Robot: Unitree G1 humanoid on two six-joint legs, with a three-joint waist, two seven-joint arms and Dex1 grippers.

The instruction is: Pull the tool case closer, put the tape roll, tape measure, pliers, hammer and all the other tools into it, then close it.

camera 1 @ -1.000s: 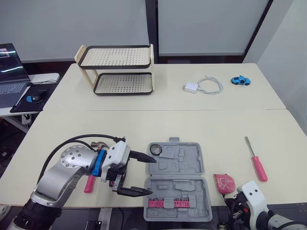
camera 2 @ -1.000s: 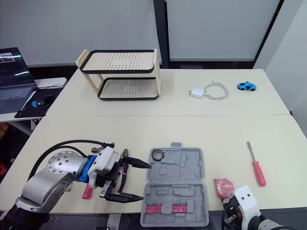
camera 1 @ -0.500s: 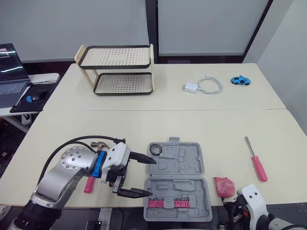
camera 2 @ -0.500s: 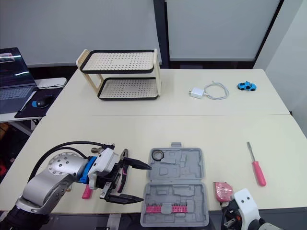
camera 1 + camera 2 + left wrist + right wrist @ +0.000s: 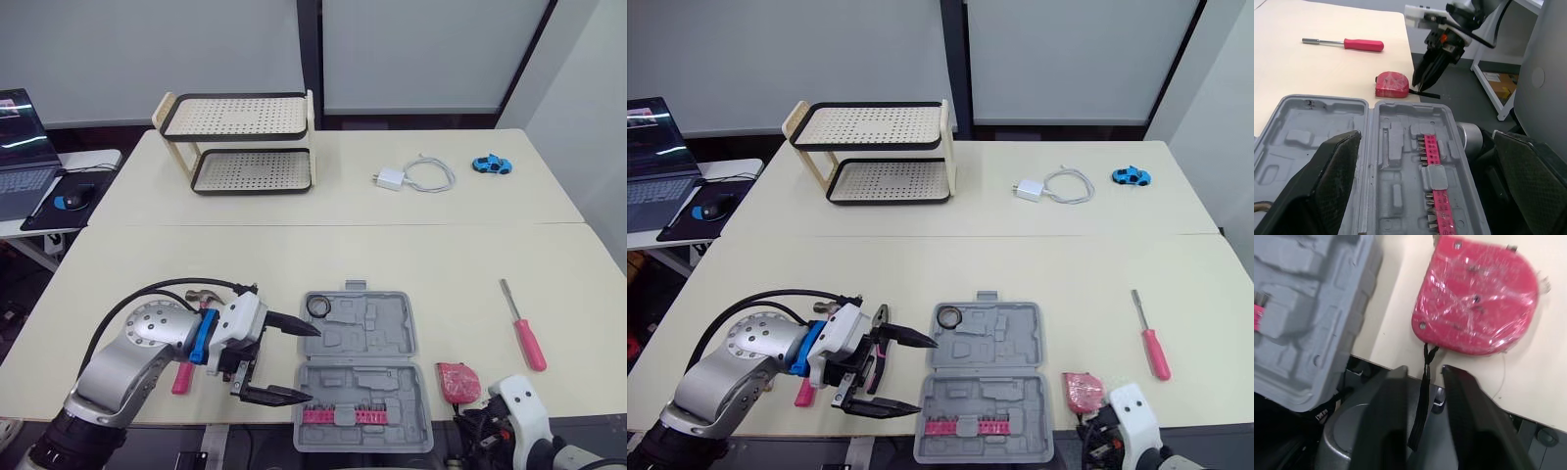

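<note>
Grey tool case (image 5: 364, 338), open flat

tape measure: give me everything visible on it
The tape measure has a red, rounded D-shaped body with small screws, wrapped in what looks like clear film. It lies flat on the table at the front edge, to the right of the open grey tool case and apart from it. Its black strap hangs over the edge, between the open fingers of the right tool just below. Whether they touch can't be told.

This looks like an office or lab room: a laptop (image 5: 22, 147) and mouse (image 5: 71, 199) sit left of the two-tier rack (image 5: 240, 144), a charger (image 5: 390, 178) to its right, and plain wall panels (image 5: 147, 49) behind it.
</note>
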